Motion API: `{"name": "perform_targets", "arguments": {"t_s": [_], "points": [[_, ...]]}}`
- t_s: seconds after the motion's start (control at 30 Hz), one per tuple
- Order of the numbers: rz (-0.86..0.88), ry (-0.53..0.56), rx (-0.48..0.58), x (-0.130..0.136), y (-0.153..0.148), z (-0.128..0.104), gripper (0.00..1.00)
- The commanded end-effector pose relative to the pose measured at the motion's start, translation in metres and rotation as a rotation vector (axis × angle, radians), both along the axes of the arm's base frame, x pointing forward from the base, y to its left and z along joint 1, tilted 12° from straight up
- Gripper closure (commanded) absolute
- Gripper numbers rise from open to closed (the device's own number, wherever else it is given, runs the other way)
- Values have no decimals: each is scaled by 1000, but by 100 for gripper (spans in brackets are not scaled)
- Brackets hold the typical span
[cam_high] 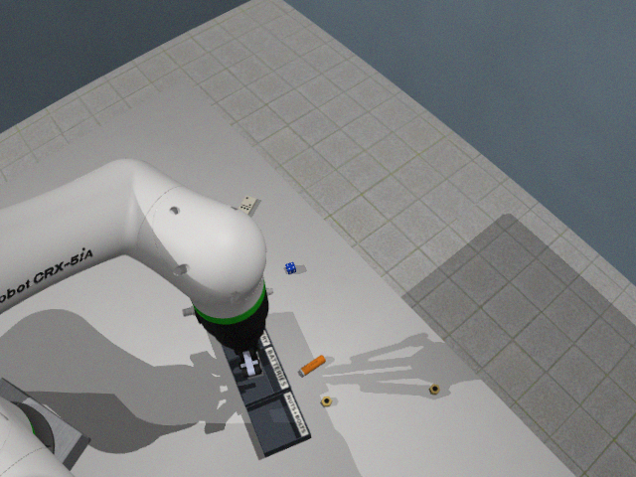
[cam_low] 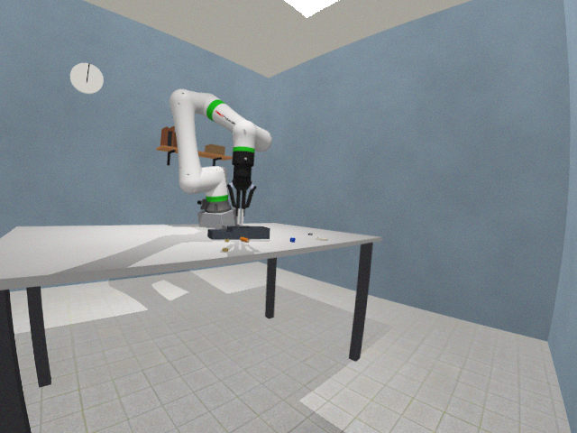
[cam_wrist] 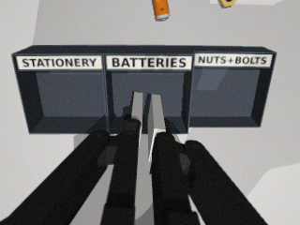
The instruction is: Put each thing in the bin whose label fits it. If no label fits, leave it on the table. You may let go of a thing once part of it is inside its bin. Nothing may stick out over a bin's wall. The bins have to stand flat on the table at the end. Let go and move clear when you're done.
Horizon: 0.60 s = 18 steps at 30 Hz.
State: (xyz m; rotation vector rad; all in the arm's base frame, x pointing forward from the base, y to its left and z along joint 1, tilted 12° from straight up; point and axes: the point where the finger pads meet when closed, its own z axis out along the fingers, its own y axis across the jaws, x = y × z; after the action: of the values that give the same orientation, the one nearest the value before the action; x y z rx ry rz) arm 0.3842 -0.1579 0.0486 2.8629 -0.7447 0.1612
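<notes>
A dark row of three bins (cam_high: 269, 390) stands on the table, labelled STATIONERY (cam_wrist: 61, 94), BATTERIES (cam_wrist: 149, 89) and NUTS+BOLTS (cam_wrist: 230, 91). The bin floors that I can see look empty. My gripper (cam_wrist: 144, 107) is slightly open and hangs over the near wall of the BATTERIES bin, pointing down; I see nothing between its fingers. It also shows in the top view (cam_high: 249, 365) and the exterior view (cam_low: 240, 218). An orange battery (cam_high: 312, 365) lies on the table just beyond the bins and shows in the wrist view too (cam_wrist: 160, 8). Two brass nuts (cam_high: 325, 400) (cam_high: 433, 389) lie near it.
A blue die (cam_high: 290, 267) and a cream domino (cam_high: 247, 204) lie farther along the table. My arm hides part of the bin row in the top view. The table edge runs to the right of the far nut.
</notes>
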Motion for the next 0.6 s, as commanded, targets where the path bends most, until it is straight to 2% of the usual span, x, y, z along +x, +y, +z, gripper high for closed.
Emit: {"name": "perform_targets", "arguments": {"t_s": [0.0, 0.47, 0.57], "points": [[0, 0, 0, 1, -1, -4, 85], [0, 0, 0, 3, -8, -40, 85], [0, 0, 0, 3, -8, -41, 85]]}}
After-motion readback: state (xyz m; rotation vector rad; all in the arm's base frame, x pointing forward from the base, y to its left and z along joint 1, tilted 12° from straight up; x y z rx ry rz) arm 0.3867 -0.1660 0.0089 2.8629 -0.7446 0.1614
